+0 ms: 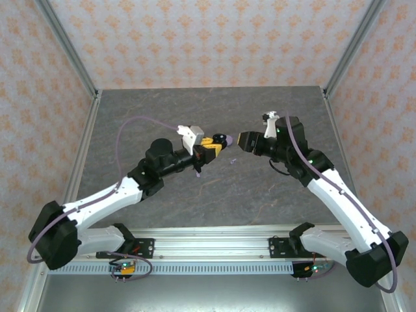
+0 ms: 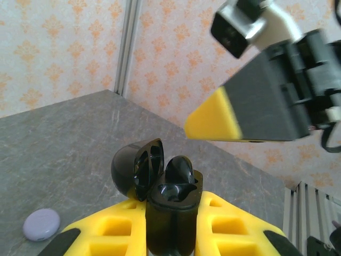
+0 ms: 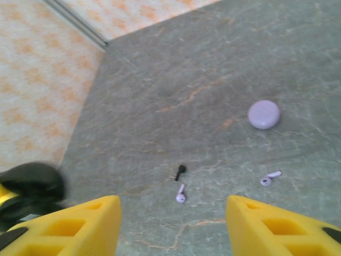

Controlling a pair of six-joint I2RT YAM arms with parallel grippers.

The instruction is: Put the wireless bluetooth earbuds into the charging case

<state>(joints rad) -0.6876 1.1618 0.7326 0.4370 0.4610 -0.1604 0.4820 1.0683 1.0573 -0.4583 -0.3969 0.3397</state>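
Note:
My left gripper (image 2: pixel 170 208) is shut on the black charging case (image 2: pixel 169 224), which it holds upright above the table. The lid (image 2: pixel 133 168) is flipped open and one black earbud (image 2: pixel 181 166) sits in the case. In the top view this gripper (image 1: pixel 213 145) faces my right gripper (image 1: pixel 242 140) across a short gap. My right gripper (image 3: pixel 171 210) is open with nothing between its fingers. On the table below it lie a loose black earbud (image 3: pixel 180 172) and two pale lilac earbuds (image 3: pixel 181 195) (image 3: pixel 268 178).
A round lilac puck (image 3: pixel 264 114) lies on the grey table (image 1: pixel 162 117) beyond the loose earbuds, and shows at the lower left of the left wrist view (image 2: pixel 41 224). Patterned walls enclose the table at the back and sides.

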